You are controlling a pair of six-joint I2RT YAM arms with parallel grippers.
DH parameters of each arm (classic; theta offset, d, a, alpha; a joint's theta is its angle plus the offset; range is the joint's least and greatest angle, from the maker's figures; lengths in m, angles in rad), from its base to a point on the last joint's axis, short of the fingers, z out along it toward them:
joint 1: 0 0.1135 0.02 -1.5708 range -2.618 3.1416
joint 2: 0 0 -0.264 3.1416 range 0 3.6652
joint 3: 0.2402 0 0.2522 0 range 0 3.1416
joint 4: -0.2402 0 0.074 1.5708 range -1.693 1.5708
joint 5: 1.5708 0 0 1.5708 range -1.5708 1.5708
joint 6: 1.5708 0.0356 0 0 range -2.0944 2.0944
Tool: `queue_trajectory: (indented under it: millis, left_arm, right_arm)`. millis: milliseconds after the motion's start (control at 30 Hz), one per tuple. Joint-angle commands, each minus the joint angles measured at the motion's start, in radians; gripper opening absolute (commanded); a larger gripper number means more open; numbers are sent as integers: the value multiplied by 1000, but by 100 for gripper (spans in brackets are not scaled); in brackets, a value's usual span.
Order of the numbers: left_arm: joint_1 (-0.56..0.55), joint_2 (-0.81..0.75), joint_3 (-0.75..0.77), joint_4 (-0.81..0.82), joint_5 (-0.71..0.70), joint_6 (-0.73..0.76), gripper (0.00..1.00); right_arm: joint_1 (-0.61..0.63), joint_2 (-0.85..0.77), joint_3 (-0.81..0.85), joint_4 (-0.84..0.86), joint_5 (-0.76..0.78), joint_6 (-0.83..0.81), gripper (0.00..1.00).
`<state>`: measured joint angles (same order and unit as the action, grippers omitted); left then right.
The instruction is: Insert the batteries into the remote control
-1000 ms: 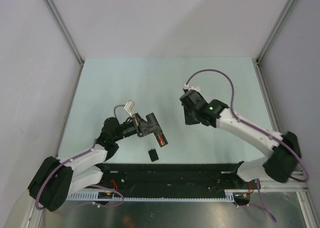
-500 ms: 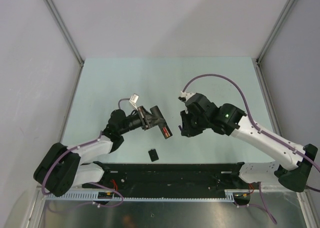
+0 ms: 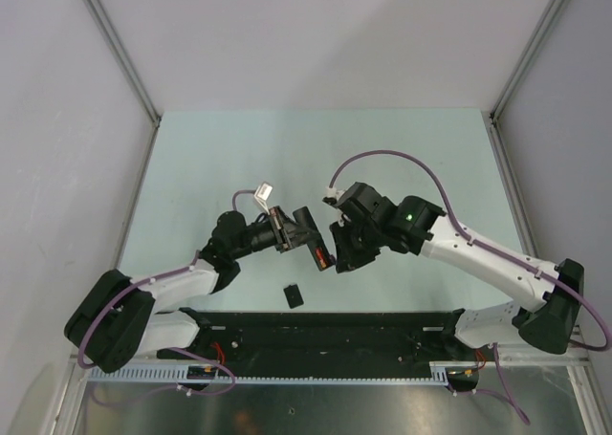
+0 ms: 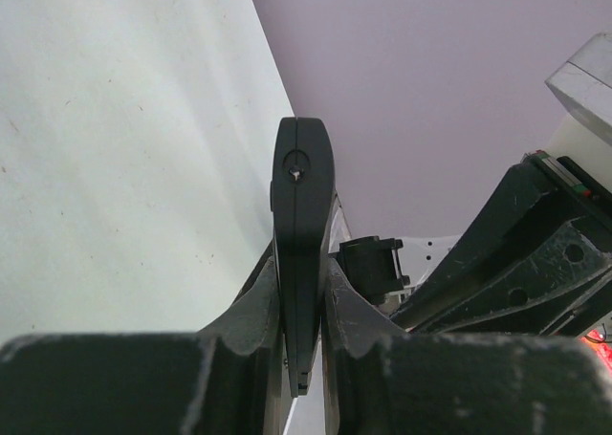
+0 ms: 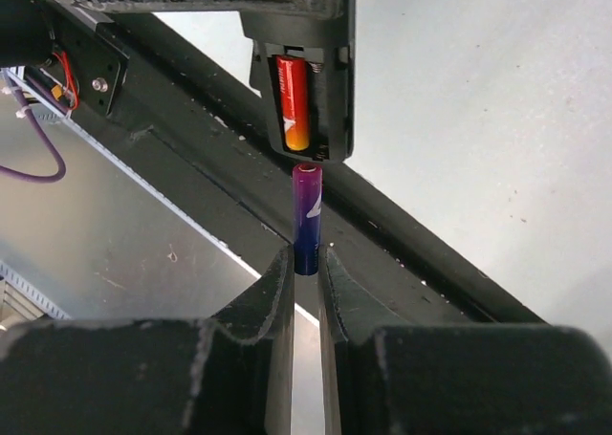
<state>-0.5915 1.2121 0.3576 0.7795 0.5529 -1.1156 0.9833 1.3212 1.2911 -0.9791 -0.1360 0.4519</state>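
Over the last second both arms have been converging. The right gripper [image 3: 340, 247] has swung in from the right half of the table [image 3: 191, 158] toward the centre. The left gripper [image 3: 292, 230] has carried the remote control [image 3: 308, 227] rightward to meet it. The two grippers are now facing each other, just apart, above the middle of the table.

The left gripper [image 4: 301, 296] is clamping the remote control [image 4: 303, 206]. In the left wrist view its fingers [image 4: 251, 322] are pressing on the two flat faces of the remote, which is showing edge-on and projecting beyond the fingertips.

In the right wrist view the battery compartment of the remote control [image 5: 335, 81] is standing open toward the camera. The red-orange battery [image 5: 295, 105] is sitting in one side of it.

The right gripper [image 5: 306, 263] is pinching the lower end of the blue-purple battery [image 5: 306, 215] between its fingers [image 5: 275, 292], keeping the cell in line with the remote's length. The cell's free end is sitting at the open lower edge of the compartment, just below the red-orange battery. Whether it is touching the remote cannot be told.

A small black cover piece [image 3: 294, 293] is lying flat on the table toward the near edge, apart from both grippers.
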Motion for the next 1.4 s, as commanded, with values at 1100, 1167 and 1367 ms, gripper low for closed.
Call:
queue_trajectory:
  millis: [1100,1167,1367]
  left_arm:
    - [-62,-66,35,38,35,-26,0]
    - [-65,-71,32,38,33,-27,0]
    - [-74,-75,30,38,33,-30,0]
  right_arm:
    - [-14,88,48,45,15,-1,0]
    - [-17,92,51,43,18,-2,0]
    - [-20,96,62,43,35,-1,0]
